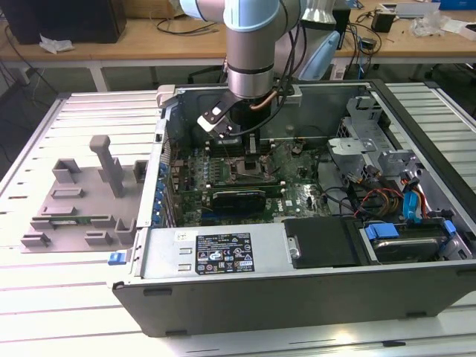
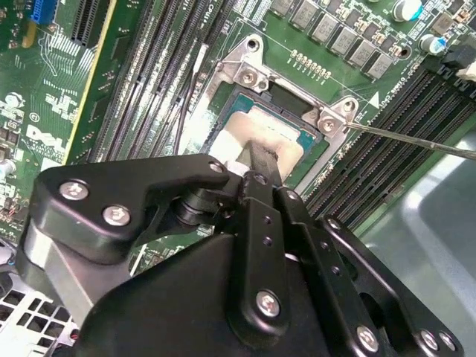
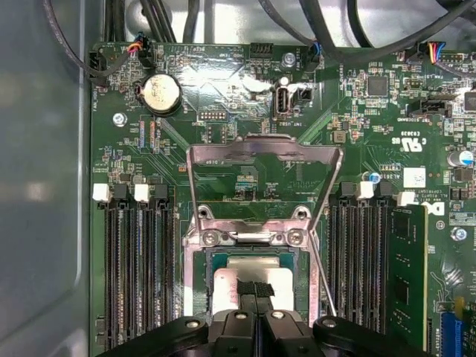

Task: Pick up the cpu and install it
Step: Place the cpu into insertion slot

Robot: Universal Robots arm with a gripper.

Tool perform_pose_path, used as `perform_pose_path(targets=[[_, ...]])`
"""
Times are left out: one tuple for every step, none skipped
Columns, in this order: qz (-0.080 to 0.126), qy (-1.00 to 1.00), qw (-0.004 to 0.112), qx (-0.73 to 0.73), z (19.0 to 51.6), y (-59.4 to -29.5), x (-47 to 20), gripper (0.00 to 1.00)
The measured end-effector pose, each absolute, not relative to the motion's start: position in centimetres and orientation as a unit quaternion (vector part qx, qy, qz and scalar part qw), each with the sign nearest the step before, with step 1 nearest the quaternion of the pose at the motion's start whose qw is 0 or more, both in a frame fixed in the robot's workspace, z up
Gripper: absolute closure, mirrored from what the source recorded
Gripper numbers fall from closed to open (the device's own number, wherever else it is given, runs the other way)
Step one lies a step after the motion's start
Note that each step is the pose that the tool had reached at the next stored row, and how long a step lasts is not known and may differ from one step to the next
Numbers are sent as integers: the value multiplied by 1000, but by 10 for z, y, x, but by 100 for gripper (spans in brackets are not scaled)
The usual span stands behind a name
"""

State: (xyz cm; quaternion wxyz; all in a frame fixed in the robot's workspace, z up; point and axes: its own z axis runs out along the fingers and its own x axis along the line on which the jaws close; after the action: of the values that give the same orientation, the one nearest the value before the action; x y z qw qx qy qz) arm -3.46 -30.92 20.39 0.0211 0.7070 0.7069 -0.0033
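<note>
The cpu [image 3: 227, 280], a pale silver square, lies flat inside the motherboard socket [image 3: 256, 236]; in the second wrist view the cpu [image 2: 264, 128] sits in the same frame. My gripper [image 3: 255, 287] hangs straight over it with its black fingers [image 2: 260, 160] pressed together and their tips at the chip's top face, not around its edges. The socket's load plate [image 3: 264, 152] is swung up and open, and the thin lever [image 3: 321, 268] stands free beside it. In the exterior view my gripper [image 1: 249, 145] reaches down into the open computer case [image 1: 223, 256].
Black memory slots [image 3: 137, 275] flank the socket, with a green memory stick [image 3: 407, 275] in one. A coin battery [image 3: 161, 93] and cables lie beyond. A card [image 1: 238, 199], drive cage [image 1: 372, 149] and case walls hem the arm. A grey fixture [image 1: 74, 201] sits at the exterior view's left.
</note>
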Motion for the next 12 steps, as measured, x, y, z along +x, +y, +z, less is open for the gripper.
perform_pose_path(targets=[[-3,707,21,707,205,-309,-34,89],[-3,707,21,707,206,-309,-34,89],[-3,707,21,707,211,-309,-35,89],[-3,707,21,707,214,-309,-35,89],[-3,707,21,707,217,-309,-35,89],[-4,707,21,707,224,-309,-35,89],[-4,707,21,707,230,-309,-35,89],[-4,707,21,707,234,-309,-35,89],[-4,707,22,707,240,-309,-35,89],[-4,707,22,707,245,-309,-35,89],[-4,707,22,707,252,-309,-35,89],[-5,707,22,707,256,-309,-35,89]])
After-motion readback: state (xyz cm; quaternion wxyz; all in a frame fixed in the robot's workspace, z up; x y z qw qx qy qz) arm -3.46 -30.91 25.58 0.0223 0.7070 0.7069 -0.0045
